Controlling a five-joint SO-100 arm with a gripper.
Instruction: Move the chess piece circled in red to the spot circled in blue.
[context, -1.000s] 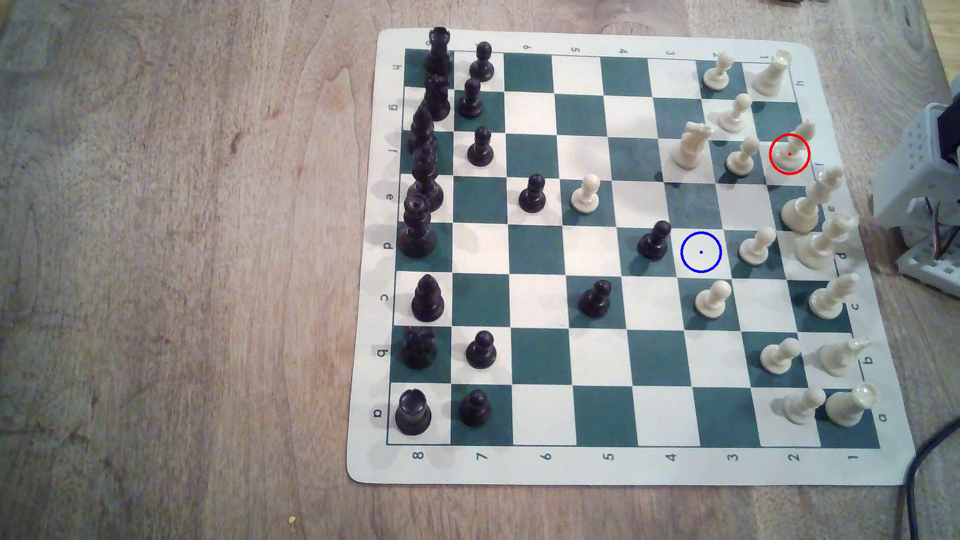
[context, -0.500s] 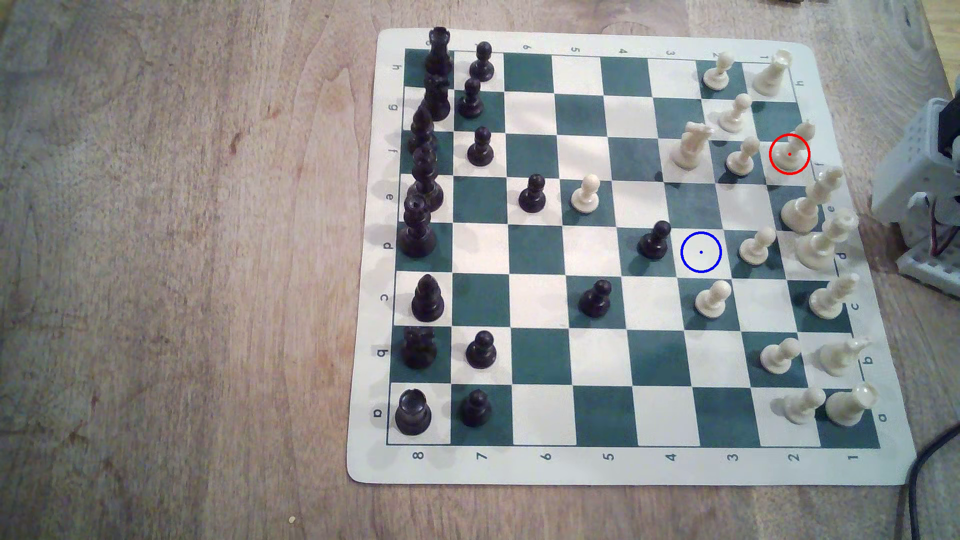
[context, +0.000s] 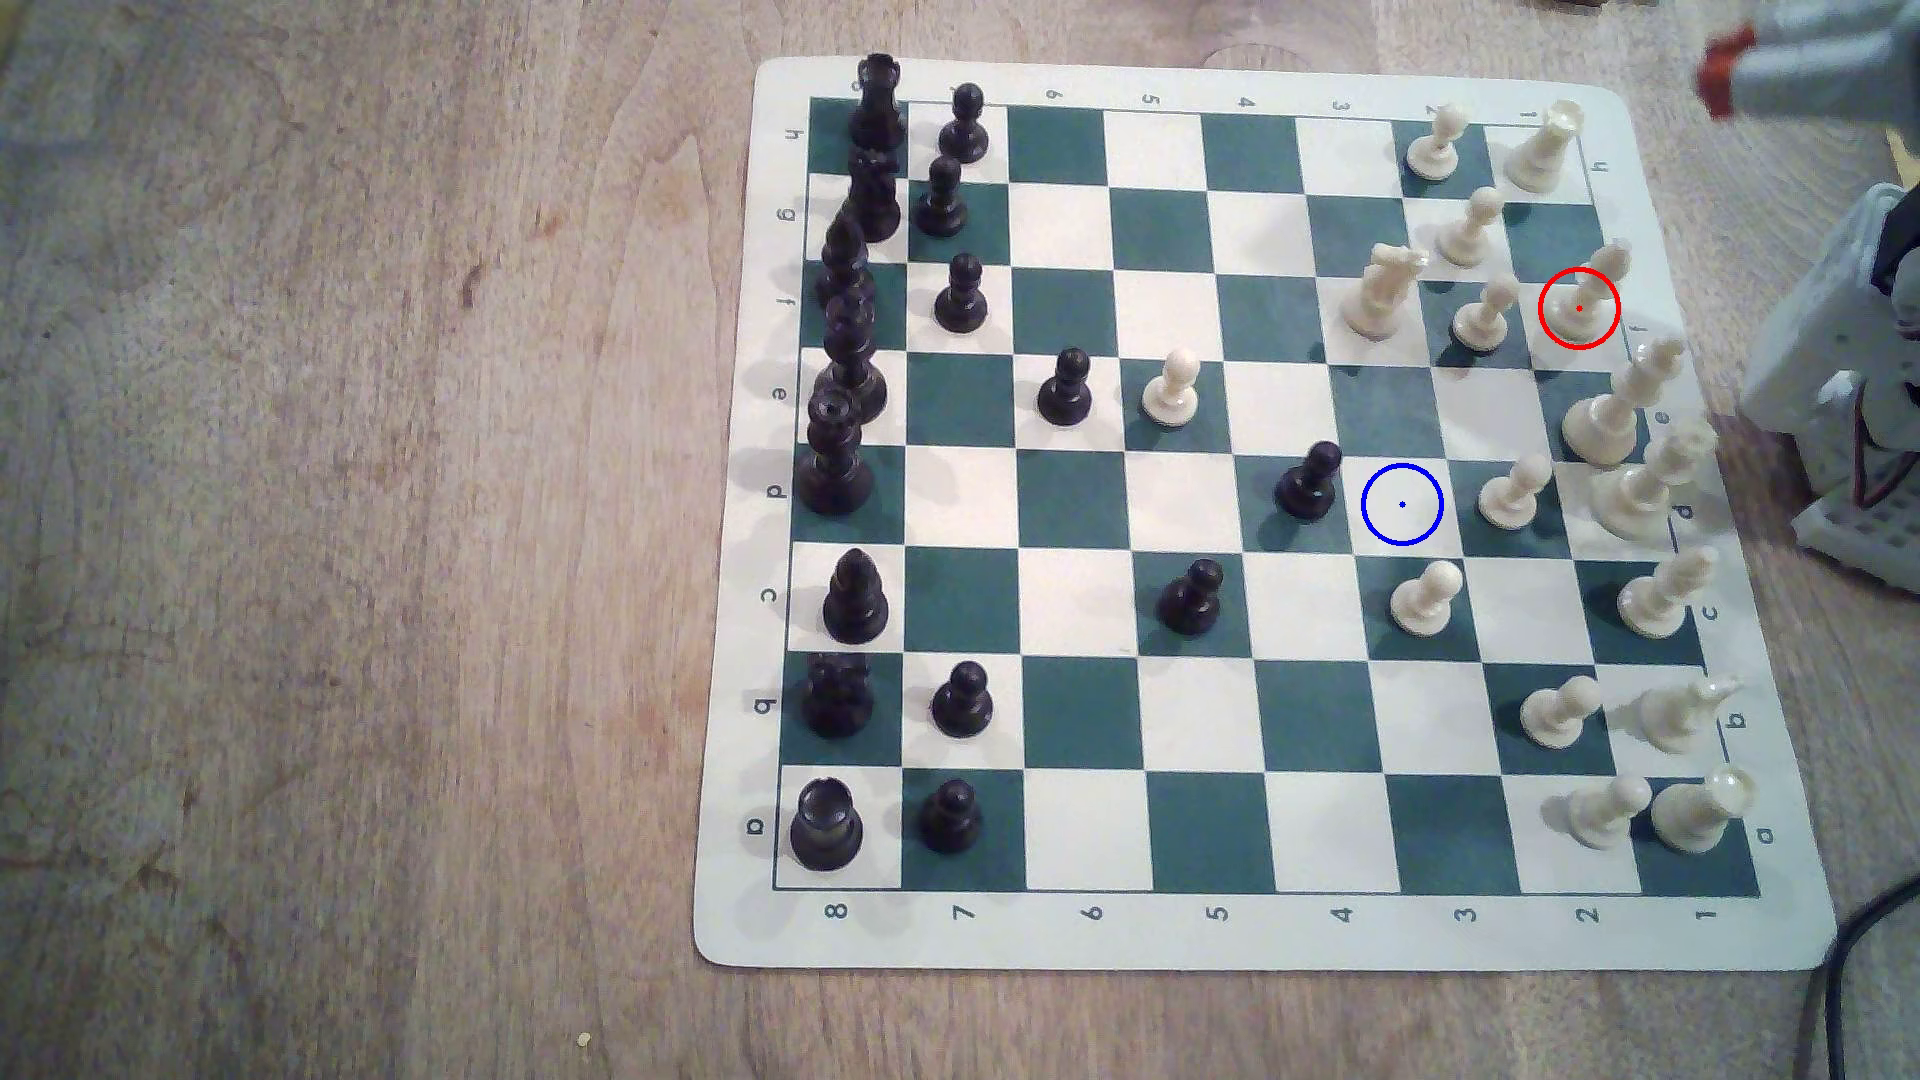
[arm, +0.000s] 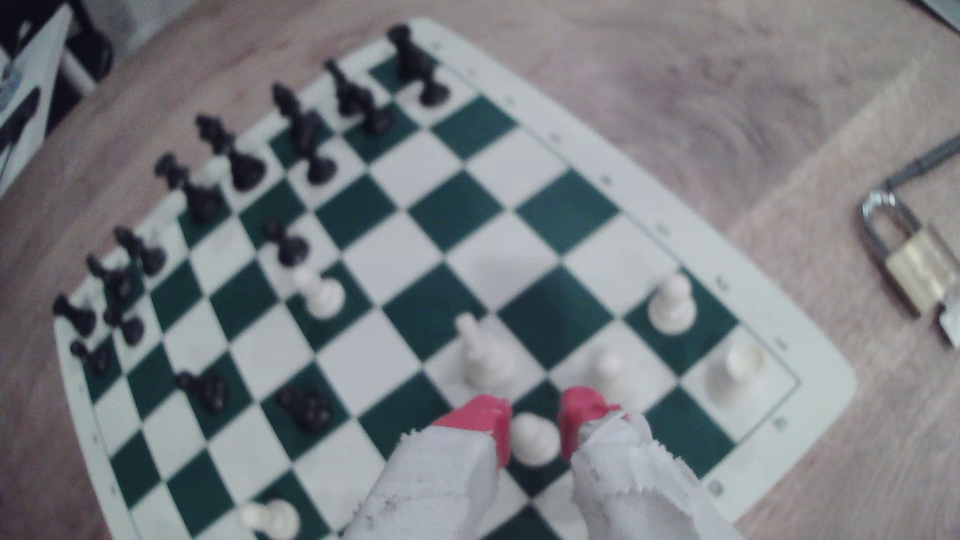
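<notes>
**A:** How do the jaws stand?

**B:** Parted and holding nothing. The red fingertips (arm: 582, 410) frame a round cream head (arm: 535, 439) lower down, too blurred to tell which piece it is.

**A:** And the bishop?

**B:** The bishop (context: 1590, 296) stands in its red ring, well apart from the jaws. A pawn (context: 1484, 312) is just beside it and a tall cream piece (context: 1616, 405) is near.

**A:** So how should it go in?

**B:** I'd centre the gap over the pointed head and come straight down. Close on the slim stem and keep off both neighbours.

**A:** Then?

**B:** Lift higher than the pawn. The blue-ringed square (context: 1402, 504) lies farther out from the jaws, between a black pawn (context: 1307, 483) and a cream pawn (context: 1515, 493), so set the bishop down upright.
</notes>
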